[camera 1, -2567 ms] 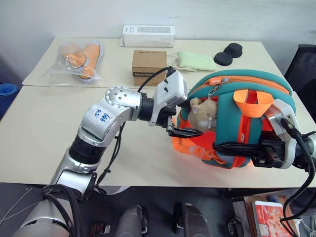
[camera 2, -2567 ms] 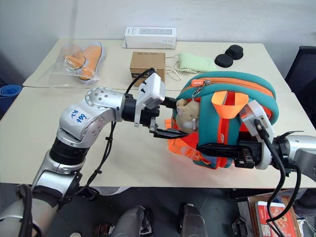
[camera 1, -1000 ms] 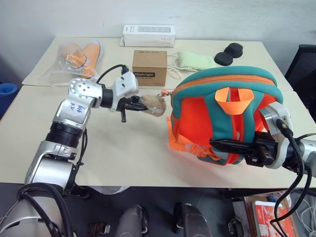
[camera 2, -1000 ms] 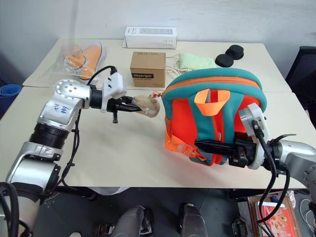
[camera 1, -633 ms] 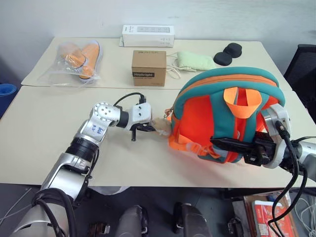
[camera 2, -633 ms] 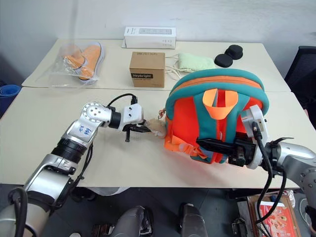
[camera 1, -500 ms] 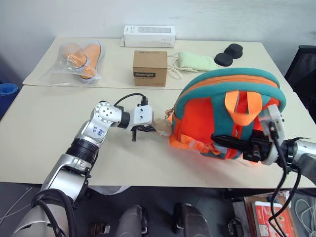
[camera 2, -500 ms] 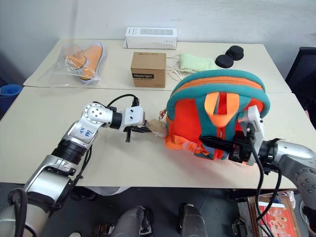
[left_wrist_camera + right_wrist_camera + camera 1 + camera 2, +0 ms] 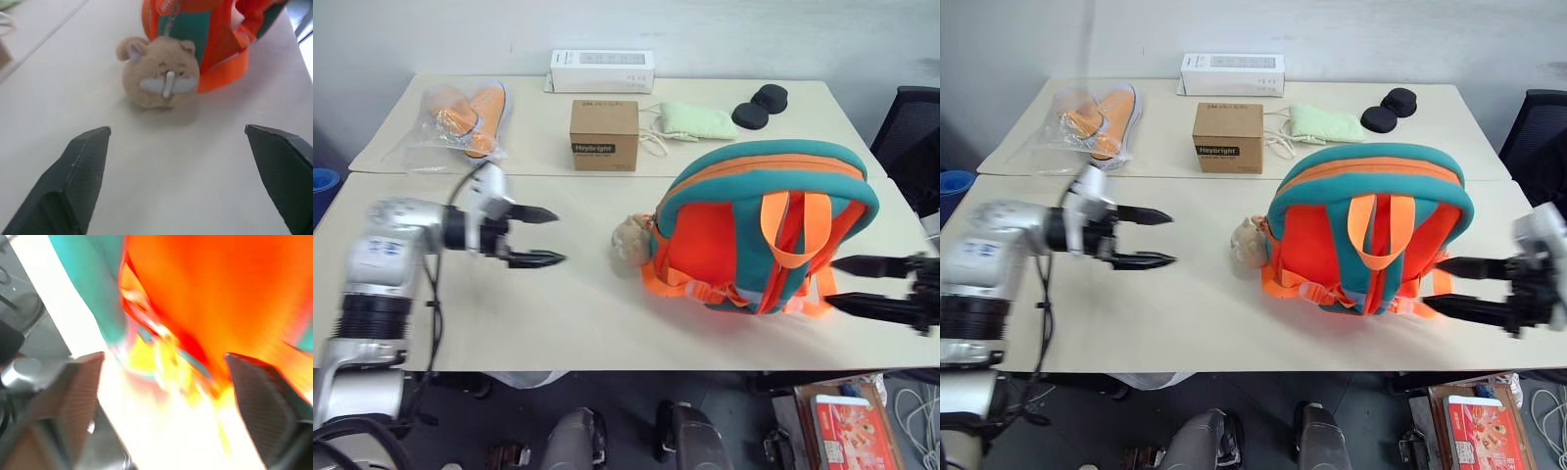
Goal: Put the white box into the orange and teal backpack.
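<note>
— Pincers first: what changed?
— Both let go. The right pincer (image 9: pixel 1474 287), spread wide and empty, has drawn back to the right of the orange and teal backpack (image 9: pixel 1371 225); before, it gripped the straps.
— And the left pincer (image 9: pixel 1157 238)?
— Spread too, pulled away left of the backpack, having released the plush toy (image 9: pixel 1249 242), which now lies on the counter (image 9: pixel 1185 304) against the backpack.
— The white box?
— It is at the back of the table; the backpack stands upright.

Backpack (image 9: pixel 1371 230) upright on table (image 9: pixel 1185 304); both pincers spread, empty.
</note>
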You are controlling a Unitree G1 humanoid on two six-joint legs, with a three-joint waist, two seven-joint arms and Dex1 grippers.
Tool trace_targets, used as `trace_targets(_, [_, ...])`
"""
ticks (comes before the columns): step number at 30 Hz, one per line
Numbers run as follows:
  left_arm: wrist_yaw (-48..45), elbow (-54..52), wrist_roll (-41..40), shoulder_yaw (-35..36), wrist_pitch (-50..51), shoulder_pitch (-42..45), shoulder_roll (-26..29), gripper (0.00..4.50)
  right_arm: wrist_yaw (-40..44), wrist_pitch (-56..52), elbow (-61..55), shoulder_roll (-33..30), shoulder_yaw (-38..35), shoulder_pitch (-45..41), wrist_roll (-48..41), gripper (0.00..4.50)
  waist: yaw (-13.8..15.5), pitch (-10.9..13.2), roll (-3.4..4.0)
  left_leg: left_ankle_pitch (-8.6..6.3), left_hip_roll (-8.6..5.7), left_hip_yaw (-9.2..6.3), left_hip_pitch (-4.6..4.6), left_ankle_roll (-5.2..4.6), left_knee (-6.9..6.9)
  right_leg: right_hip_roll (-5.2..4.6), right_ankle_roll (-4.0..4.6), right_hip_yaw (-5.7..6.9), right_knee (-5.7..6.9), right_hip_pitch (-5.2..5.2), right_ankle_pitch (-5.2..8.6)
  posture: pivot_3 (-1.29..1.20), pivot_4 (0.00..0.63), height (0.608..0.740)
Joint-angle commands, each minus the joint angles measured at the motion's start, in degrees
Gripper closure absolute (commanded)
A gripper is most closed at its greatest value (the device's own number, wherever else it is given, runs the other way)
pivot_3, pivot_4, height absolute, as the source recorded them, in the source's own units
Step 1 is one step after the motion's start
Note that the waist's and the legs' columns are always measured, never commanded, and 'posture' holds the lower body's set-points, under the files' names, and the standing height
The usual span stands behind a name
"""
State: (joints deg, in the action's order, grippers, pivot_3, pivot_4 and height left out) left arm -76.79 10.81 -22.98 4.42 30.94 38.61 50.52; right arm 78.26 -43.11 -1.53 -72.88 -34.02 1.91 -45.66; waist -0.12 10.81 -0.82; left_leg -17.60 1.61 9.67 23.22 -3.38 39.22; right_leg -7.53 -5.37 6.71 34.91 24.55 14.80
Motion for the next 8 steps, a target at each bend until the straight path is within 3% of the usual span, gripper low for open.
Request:
trace_targets(1, [-1.9, -5.8, -4.2, 7.2, 3.9, -4.0, 6.7, 0.00, 5.9, 0.2, 10.3, -4.9, -6.2, -0.7, 3.0, 0.07, -0.2, 0.0, 0.01, -0.02, 0.01, 0.01, -0.01, 0.03, -0.01, -0.03, 0.01, -0.03, 0.00, 0.02, 0.00, 0.00, 0.150, 0.740])
trace_targets(8, [5.0, -15.2, -11.1, 16.0, 8.8, -9.3, 6.5, 0.00, 6.3, 1.7, 14.8, -3.8, -7.6, -2.6, 5.6, 0.07, 0.1, 0.0, 0.04, -0.31, 0.07, -0.23, 0.00, 0.61, -0.07, -0.18, 0.19, -0.38, 0.04, 0.04, 0.10, 0.00, 0.150, 0.740])
